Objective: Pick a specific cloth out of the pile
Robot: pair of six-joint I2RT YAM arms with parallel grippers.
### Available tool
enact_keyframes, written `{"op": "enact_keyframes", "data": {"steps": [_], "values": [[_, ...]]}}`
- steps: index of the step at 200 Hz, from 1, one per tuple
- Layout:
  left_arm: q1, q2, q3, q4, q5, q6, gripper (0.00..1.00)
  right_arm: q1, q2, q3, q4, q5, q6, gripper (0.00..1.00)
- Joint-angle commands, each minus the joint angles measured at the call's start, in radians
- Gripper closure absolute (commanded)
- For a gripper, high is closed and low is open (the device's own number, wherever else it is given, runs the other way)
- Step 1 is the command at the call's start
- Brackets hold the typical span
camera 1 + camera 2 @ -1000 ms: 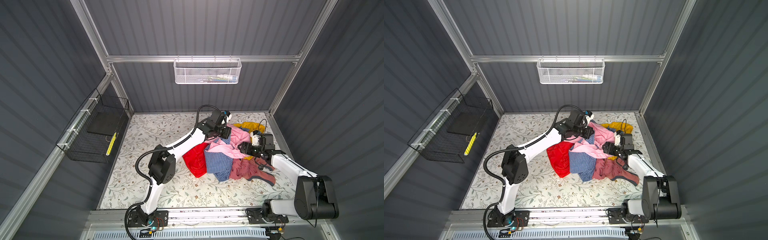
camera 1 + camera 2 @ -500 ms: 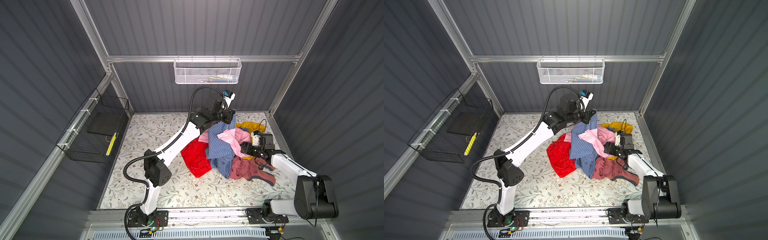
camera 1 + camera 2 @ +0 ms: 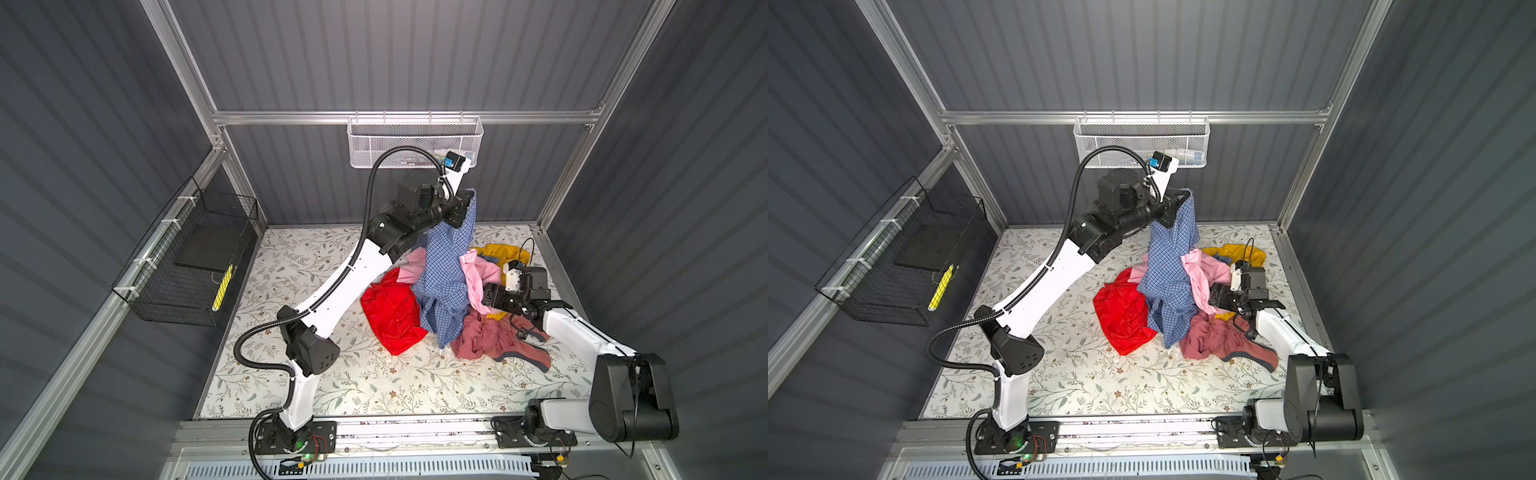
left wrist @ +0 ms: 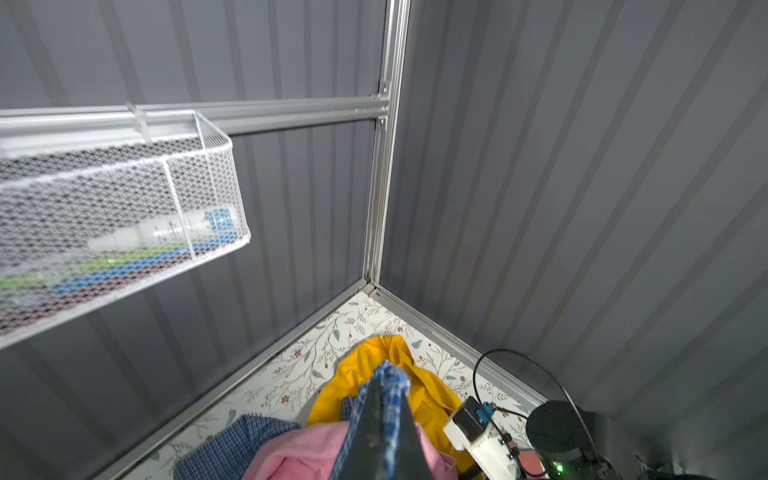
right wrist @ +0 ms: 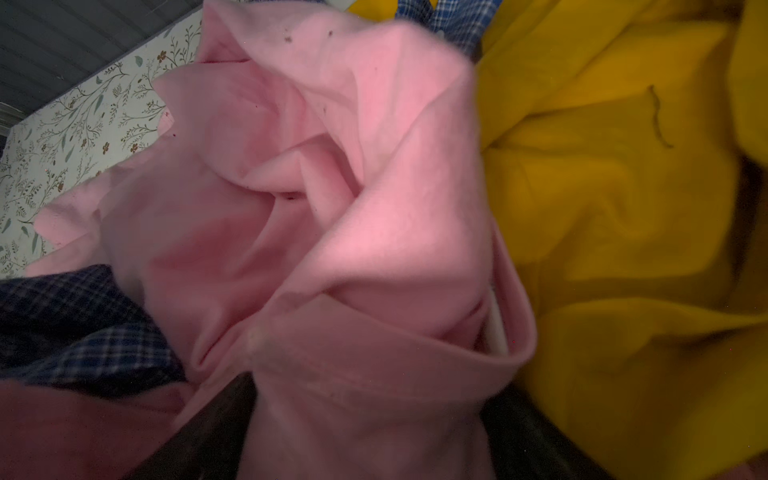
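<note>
The cloth (image 3: pixel 444 274) (image 3: pixel 1167 274), a blue check shirt, hangs stretched from my left gripper (image 3: pixel 467 203) (image 3: pixel 1183 199), which is raised high near the back wall and shut on its top edge (image 4: pixel 388 374). Its lower part still rests in the pile (image 3: pixel 490 336) between a red garment (image 3: pixel 392 311) and a dusty rose one. A pink garment (image 3: pixel 478 270) (image 5: pixel 332 187) lies beside and behind the cloth. My right gripper (image 3: pixel 484 297) (image 3: pixel 1214 297) sits low in the pile, open around a fold of the pink garment (image 5: pixel 365 415). A yellow garment (image 3: pixel 498 251) (image 5: pixel 623 208) lies behind.
A white mesh basket (image 3: pixel 415 141) (image 4: pixel 104 199) hangs on the back wall just above my left wrist. A black wire basket (image 3: pixel 187 266) is fixed to the left wall. The floral mat (image 3: pixel 332 374) spreads left of and in front of the pile. The right wall stands close to my right arm.
My left gripper has risen from pile height to near the back-wall basket, drawing the check cloth up with it. The pink garment stayed in the pile. My right arm stayed put.
</note>
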Motion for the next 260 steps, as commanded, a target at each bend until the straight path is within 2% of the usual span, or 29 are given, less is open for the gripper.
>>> {"op": "enact_keyframes", "data": {"steps": [1, 129, 184, 215, 235, 260], "values": [[-0.003, -0.079, 0.056, 0.091, -0.018, 0.067, 1.0, 0.003, -0.019, -0.016, -0.017, 0.019, 0.01, 0.14], [-0.001, -0.236, 0.044, 0.177, -0.282, 0.322, 1.0, 0.002, -0.021, -0.019, -0.017, 0.011, 0.007, 0.12], [-0.001, -0.295, -0.02, 0.21, -0.508, 0.427, 1.0, 0.003, -0.012, -0.008, -0.03, 0.007, -0.002, 0.12], [0.008, -0.35, -0.139, 0.238, -0.653, 0.476, 1.0, 0.002, 0.0, 0.002, -0.039, 0.004, -0.013, 0.12], [0.037, -0.383, -0.218, 0.186, -0.707, 0.449, 1.0, 0.002, 0.01, 0.012, -0.046, -0.003, -0.019, 0.12], [0.093, -0.438, -0.372, 0.114, -0.686, 0.302, 1.0, 0.002, 0.014, 0.018, -0.048, -0.007, -0.021, 0.12]]}}
